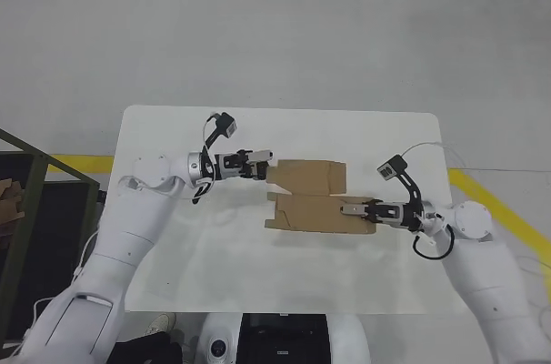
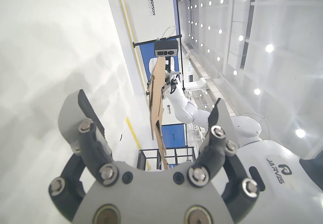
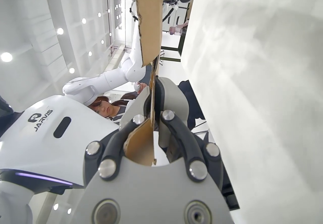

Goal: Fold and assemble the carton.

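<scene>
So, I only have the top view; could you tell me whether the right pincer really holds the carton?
Observer: Yes, the right wrist view shows the right pincer shut on the carton, with the cardboard clamped between its fingers.
Operator: Thank you. Is the left pincer gripping too?
Observer: No, the left pincer is open. Its fingers stop just short of the carton's edge, and neither touches it.
Operator: Is the carton resting on the table?
Observer: It looks held clear of the table, with a gap showing between them.

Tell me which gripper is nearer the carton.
Right. The right gripper is shut on the carton; the left gripper is open at its opposite end, not clamping it.
</scene>
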`<state>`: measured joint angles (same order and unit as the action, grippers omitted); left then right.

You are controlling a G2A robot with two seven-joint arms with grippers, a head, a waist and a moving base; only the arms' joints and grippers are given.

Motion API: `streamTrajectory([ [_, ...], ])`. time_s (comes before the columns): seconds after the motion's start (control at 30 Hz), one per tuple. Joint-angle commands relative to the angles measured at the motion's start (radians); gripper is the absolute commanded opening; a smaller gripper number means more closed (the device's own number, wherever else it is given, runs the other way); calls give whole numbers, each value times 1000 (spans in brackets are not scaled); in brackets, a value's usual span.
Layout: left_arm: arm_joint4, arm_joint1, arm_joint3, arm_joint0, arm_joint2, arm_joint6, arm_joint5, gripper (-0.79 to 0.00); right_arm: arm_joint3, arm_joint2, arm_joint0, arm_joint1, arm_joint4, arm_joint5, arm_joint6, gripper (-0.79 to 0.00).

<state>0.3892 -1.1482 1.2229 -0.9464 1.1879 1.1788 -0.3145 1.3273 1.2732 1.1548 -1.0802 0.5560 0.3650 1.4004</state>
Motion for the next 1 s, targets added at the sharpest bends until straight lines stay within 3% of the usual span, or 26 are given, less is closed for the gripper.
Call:
streamTrajectory([
  [0.0, 1, 3, 15, -9, 7, 2, 4, 0, 5, 3, 2, 1, 3, -5, 3, -785],
  [0.6, -1, 3, 27, -20, 4, -15, 17, 0, 14, 0, 7, 1, -5, -11, -11, -785],
  [0.97, 37, 3, 10, -15, -31, 65, 76, 0, -19, -14, 7, 10, -68, -18, -1, -785],
])
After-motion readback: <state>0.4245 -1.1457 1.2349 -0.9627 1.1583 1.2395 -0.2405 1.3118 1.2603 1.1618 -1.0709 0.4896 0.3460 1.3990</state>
